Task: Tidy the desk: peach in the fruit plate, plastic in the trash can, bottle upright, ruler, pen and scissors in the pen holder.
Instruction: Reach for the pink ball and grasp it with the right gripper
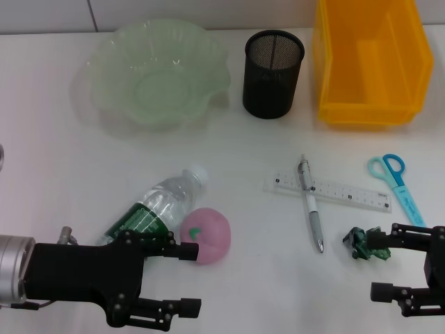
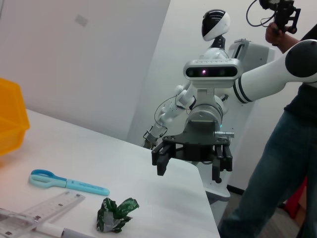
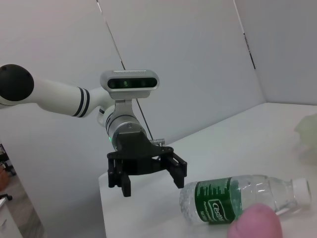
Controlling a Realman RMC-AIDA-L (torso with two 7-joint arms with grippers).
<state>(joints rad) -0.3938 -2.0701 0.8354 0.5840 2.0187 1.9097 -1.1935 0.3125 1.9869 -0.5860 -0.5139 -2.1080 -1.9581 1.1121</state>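
Peach (image 1: 206, 234) beside bottle (image 1: 156, 207), near L gripper (image 1: 188, 277); R gripper (image 1: 391, 268) near plastic (image 1: 366, 243); both jaws wide open, empty

The work surface is a plain white table (image 1: 229, 146) with a matte top, evenly lit, with only soft, faint shadows. Along its far edge runs a pale wall (image 1: 174, 14) split by a thin dark seam. The left wrist view shows the table's edge and corner, and beyond it a smooth white wall (image 2: 89, 64) meeting another at a vertical corner, with a small pale patch high up. A person in blue jeans (image 2: 267, 183) and a dark top stands beside the table there, holding a dark device aloft. The right wrist view shows light grey wall panels (image 3: 188, 54) divided by thin dark slanting seams.
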